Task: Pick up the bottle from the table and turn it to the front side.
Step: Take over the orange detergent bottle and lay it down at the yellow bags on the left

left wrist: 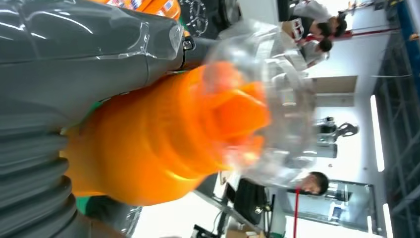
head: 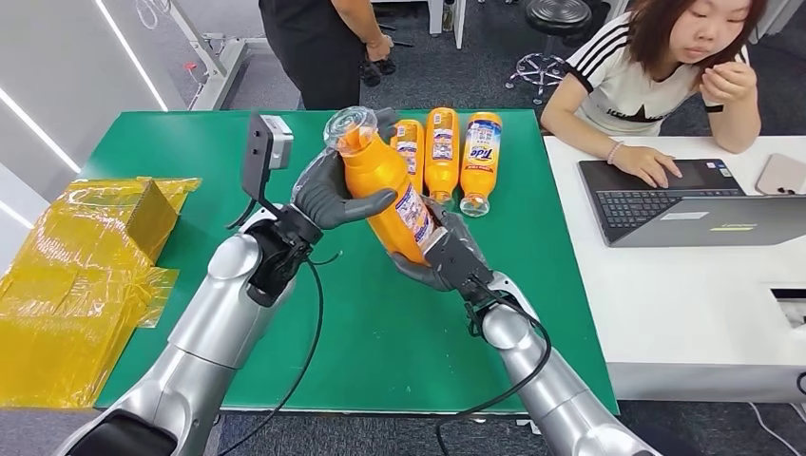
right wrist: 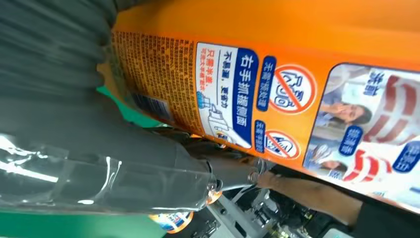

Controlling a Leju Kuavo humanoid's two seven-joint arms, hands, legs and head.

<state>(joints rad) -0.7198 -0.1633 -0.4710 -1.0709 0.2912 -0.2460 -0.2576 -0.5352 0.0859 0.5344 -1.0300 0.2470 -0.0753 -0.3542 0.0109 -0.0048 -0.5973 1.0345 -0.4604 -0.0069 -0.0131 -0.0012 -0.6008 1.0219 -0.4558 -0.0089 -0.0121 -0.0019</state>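
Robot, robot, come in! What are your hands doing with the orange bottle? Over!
Both hands on the orange bottle, lifted off the green table. Left hand near the cap, right hand at the base. Three more bottles lie behind, untouched.

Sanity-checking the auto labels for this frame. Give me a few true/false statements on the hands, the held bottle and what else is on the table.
1. Both hands hold the orange bottle above the green table. True: the left hand grips its upper part, the right hand its base.
2. The held bottle's cap is off. False: a clear cap covers its top.
3. Three more orange bottles lie side by side on the table. True.
4. The laptop sits on the green table. False: it is on the white table beside it.
5. The yellow packaging lies at the table's right edge. False: it is at the left edge.
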